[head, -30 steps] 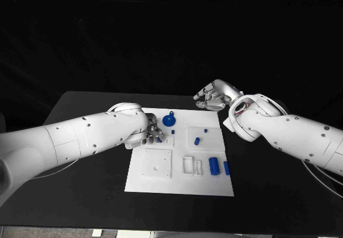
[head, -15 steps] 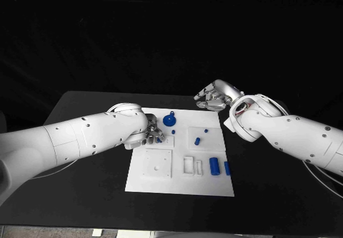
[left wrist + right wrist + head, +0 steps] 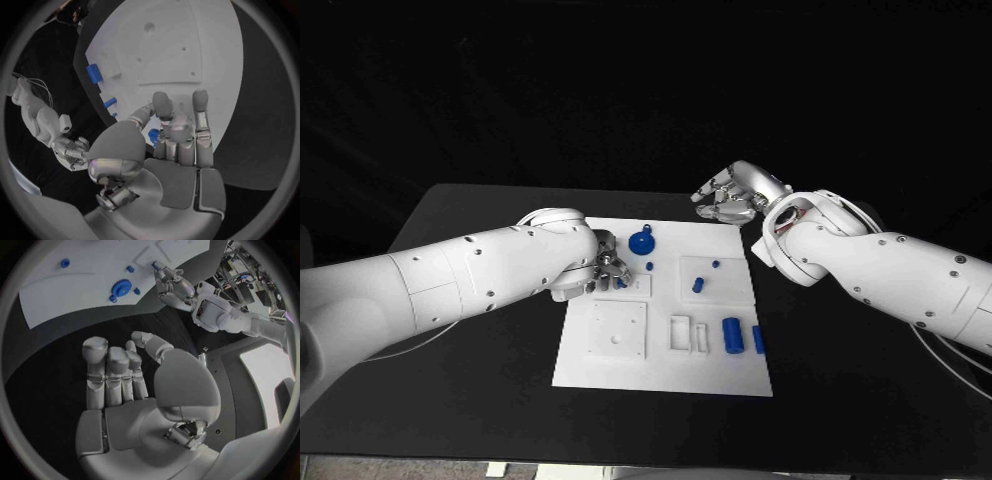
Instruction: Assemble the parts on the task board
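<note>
The silver left hand (image 3: 606,268) pinches a small blue peg (image 3: 153,135) over the white task board (image 3: 661,370). The silver right hand (image 3: 733,197) is curled closed, holding nothing.

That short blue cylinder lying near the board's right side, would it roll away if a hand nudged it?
Probably: the short blue cylinder lies on its side on the smooth white task board, so a sideways nudge would likely roll it. It looks small, rigid, probably light.

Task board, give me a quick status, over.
Left hand fingers on a small blue part at the task board. Right hand open, off the board. Nothing blocking.
</note>
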Tool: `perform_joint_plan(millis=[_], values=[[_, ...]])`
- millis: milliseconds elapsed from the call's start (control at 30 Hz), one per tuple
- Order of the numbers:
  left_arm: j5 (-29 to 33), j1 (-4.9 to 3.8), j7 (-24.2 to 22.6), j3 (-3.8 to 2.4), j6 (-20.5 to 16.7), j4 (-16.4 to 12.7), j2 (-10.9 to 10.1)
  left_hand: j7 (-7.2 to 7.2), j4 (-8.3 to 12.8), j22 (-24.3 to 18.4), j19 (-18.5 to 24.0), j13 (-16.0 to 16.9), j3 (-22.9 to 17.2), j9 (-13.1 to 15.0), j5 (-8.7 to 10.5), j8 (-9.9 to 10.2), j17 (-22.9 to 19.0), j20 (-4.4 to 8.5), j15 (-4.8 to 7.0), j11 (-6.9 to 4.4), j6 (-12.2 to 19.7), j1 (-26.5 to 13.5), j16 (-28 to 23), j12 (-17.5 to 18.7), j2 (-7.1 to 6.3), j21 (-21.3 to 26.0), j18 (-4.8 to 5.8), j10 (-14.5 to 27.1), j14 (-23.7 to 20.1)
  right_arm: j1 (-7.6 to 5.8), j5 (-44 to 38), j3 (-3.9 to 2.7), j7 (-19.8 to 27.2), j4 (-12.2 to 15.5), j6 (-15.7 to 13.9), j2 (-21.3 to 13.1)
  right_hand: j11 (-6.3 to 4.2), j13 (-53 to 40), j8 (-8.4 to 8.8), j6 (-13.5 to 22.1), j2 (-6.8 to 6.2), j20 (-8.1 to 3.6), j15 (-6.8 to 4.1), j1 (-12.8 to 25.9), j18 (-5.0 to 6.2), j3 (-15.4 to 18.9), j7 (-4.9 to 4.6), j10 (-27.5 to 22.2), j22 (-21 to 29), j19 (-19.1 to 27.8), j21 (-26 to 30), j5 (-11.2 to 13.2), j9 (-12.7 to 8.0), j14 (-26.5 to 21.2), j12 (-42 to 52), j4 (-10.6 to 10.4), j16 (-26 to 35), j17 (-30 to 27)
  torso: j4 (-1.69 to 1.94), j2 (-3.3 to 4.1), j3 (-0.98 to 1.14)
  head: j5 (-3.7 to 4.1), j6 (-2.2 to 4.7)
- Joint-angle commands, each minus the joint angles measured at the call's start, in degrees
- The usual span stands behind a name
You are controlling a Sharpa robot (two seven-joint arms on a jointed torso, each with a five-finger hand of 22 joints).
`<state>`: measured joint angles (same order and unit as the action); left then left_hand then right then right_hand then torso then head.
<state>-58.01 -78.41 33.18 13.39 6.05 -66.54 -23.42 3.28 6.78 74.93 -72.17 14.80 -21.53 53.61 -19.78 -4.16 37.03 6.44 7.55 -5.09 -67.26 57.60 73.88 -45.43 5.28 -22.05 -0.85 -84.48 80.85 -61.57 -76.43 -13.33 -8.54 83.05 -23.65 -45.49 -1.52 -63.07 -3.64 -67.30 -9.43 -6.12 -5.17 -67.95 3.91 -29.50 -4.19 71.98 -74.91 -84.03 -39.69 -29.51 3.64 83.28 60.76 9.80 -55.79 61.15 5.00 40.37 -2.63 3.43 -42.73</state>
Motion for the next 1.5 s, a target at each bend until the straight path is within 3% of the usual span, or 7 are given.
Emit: perform_joint_plan(millis=[33,167,867,933,967,1200,1500], values=[[0.6,0.48,1.3,0.34,2.9,0.5,0.2,-7.65,-0.2,1.1,0.0,0.1,-0.4,16.9,0.43,-0.1,0.2,-0.18,0.12,-0.83,-15.5,1.0,0.2,-0.1,1.57,-0.3,-1.00,-2.3,0.3,0.04,-0.1,-0.03,0.3,0.1,0.7,0.0,-0.09,0.1,0.10,-0.2,0.05,-0.23,-0.08,0.3,0.96,0.1,-0.25,-0.4,-4.6,-1.5,-0.1,-0.3,-0.1,-0.3,-0.2,0.3,0.2,0.1,-0.02,0.02,0.05,0.04,-0.07],[0.8,0.48,1.4,0.34,3.5,1.0,0.5,-7.74,-1.6,1.1,0.0,0.3,1.0,16.8,3.54,-0.2,0.8,-0.39,0.07,-0.80,-15.9,0.7,0.6,-0.4,2.07,-0.2,-1.08,-2.2,0.4,0.04,-0.1,-0.03,0.3,0.1,0.7,0.0,-0.10,0.1,0.10,-0.2,0.07,-0.23,-0.08,0.4,0.96,0.0,-0.24,-0.5,-4.6,-1.5,-0.1,-0.4,-0.1,-0.2,-0.2,0.4,0.2,0.1,-0.04,0.01,0.06,0.10,-0.10],[1.0,0.48,1.5,0.34,5.1,1.5,1.0,-7.83,-4.3,1.1,-0.2,-0.5,3.5,13.3,5.48,-0.5,0.6,-0.85,0.00,-0.78,-16.7,0.3,0.5,-0.7,1.91,0.1,-1.47,-2.3,0.4,0.13,-0.1,-0.03,0.3,0.0,0.7,0.1,-0.11,0.0,0.10,-0.2,0.05,-0.23,-0.08,0.4,0.98,0.0,-0.23,-0.4,-4.6,-1.4,0.0,-0.5,-0.1,-0.2,-0.2,0.4,0.2,0.1,0.03,-0.01,-0.02,0.43,-0.26],[1.0,0.48,1.5,0.34,4.8,1.6,1.0,-7.84,-4.9,1.1,-0.3,-0.6,3.7,13.1,6.24,-0.6,0.4,-0.86,0.01,-0.79,-16.6,0.2,0.4,-0.6,1.87,0.2,-1.49,-2.3,0.4,0.14,-0.1,-0.03,0.3,-0.1,0.7,0.1,-0.11,0.0,0.10,-0.2,0.05,-0.23,-0.08,0.4,0.98,0.0,-0.23,-0.4,-4.6,-1.4,0.0,-0.5,-0.1,-0.2,-0.2,0.4,0.2,0.1,0.04,-0.01,-0.03,0.44,-0.23],[1.0,0.48,1.5,0.34,4.7,1.6,1.0,-7.86,-5.9,1.1,-0.3,-0.7,4.3,13.1,9.14,-0.6,0.3,-0.82,0.04,-0.81,-16.6,-0.4,0.4,-0.6,1.99,0.2,-1.47,-2.3,0.4,0.14,-0.1,-0.03,0.3,-0.1,0.7,0.1,-0.11,0.0,0.10,-0.2,0.05,-0.23,-0.08,0.4,0.98,0.0,-0.23,-0.4,-4.6,-1.4,0.0,-0.5,-0.1,-0.2,-0.2,0.4,0.2,0.1,0.04,-0.01,-0.03,0.44,-0.23],[0.7,0.48,1.8,0.34,2.9,1.7,0.7,-7.86,-9.9,1.1,-0.5,-1.5,8.7,12.8,15.73,-0.6,-1.2,-0.75,0.20,-0.84,-16.2,-2.6,-0.3,-0.3,-1.13,0.4,-1.43,-2.3,0.2,0.20,-0.1,-0.03,0.3,-0.1,0.7,0.1,-0.09,0.1,0.10,-0.2,0.02,-0.23,-0.08,0.5,0.97,0.0,-0.25,-0.4,-4.6,-1.4,-0.1,-0.6,-0.1,-0.3,-0.2,0.4,0.2,0.1,-0.01,-0.02,-0.07,0.47,-0.11],[0.1,0.48,1.9,0.32,0.7,1.3,-0.3,-7.70,-15.9,1.1,-0.4,-2.8,17.1,11.9,16.83,-0.5,-2.5,-0.42,0.40,-0.79,-16.0,-2.9,-0.8,-0.3,-6.23,0.7,-1.17,-2.3,-0.1,0.34,-0.1,-0.03,0.3,-0.1,0.6,0.0,-0.08,0.1,0.11,-0.1,-0.01,-0.23,-0.07,0.5,0.98,0.1,-0.27,-0.5,-4.6,-1.4,0.0,-0.7,-0.1,-0.3,-0.3,0.4,0.2,0.1,0.02,-0.04,-0.12,0.60,-0.02]])
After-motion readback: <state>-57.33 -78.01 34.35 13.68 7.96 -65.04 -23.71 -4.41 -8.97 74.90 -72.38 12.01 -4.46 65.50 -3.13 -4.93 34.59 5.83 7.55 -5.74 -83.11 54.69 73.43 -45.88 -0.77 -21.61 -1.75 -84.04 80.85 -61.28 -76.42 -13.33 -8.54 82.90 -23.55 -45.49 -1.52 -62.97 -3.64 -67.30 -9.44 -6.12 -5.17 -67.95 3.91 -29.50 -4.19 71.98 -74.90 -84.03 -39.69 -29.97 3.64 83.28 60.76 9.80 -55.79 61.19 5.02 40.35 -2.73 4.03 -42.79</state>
